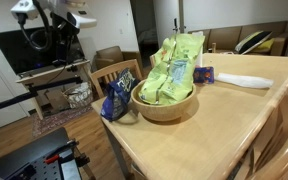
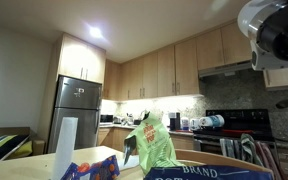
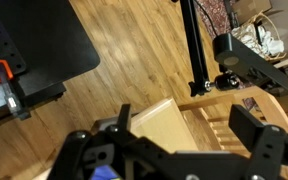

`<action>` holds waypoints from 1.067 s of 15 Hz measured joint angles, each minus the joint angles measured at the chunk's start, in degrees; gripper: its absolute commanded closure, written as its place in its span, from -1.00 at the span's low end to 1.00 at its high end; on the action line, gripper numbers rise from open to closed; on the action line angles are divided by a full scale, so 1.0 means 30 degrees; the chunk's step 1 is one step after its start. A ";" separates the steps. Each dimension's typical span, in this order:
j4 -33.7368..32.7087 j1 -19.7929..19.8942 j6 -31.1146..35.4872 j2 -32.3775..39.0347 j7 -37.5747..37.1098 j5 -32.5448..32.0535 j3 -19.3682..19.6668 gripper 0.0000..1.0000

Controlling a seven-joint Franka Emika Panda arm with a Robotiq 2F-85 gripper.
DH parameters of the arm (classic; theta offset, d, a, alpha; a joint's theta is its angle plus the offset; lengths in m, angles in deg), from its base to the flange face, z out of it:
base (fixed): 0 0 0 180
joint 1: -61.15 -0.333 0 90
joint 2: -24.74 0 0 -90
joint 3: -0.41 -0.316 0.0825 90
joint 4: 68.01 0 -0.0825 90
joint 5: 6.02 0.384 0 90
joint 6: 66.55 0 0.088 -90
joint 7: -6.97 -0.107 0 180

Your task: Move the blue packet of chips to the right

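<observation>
- While I hang high over the wooden floor point(image 3: 114, 70), my gripper point(image 3: 179, 160) is spread as wide as it goes and has nothing between its fingers point(image 3: 269, 150).
- The blue packet of chips point(image 1: 117, 97) stands at the corner of the table point(image 1: 214, 120), close to the edge. It is just beside the wooden bowl point(image 1: 166, 105) and seems to lean on it.
- In the wrist view the table corner point(image 3: 162, 118) lies below me, between my two fingers and a little ahead. A sliver of blue shows low in that view near one finger. It may be the packet, but it is too small to be sure.
- So I judge that the packet lies to the side of my fingertips and a little lower, well apart from them. The coming move is mostly sideways toward the table, with a little descent.
- In an exterior view its long axis runs roughly upright, tilted toward the bowl. I judge that my fingers should close across its crinkled top, not along its length.
- The bowl is heaped with light green packets point(image 1: 174, 62), and these crowd one side of the blue one. I would come in from the open edge side and lift before shifting it.
- The smaller flat blue packet point(image 1: 204, 73) beyond the bowl is not my target.
</observation>
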 measured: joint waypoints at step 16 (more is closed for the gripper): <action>0.0158 0.0119 0.9078 0.3541 -0.0959 0.0353 -0.0342 -1.00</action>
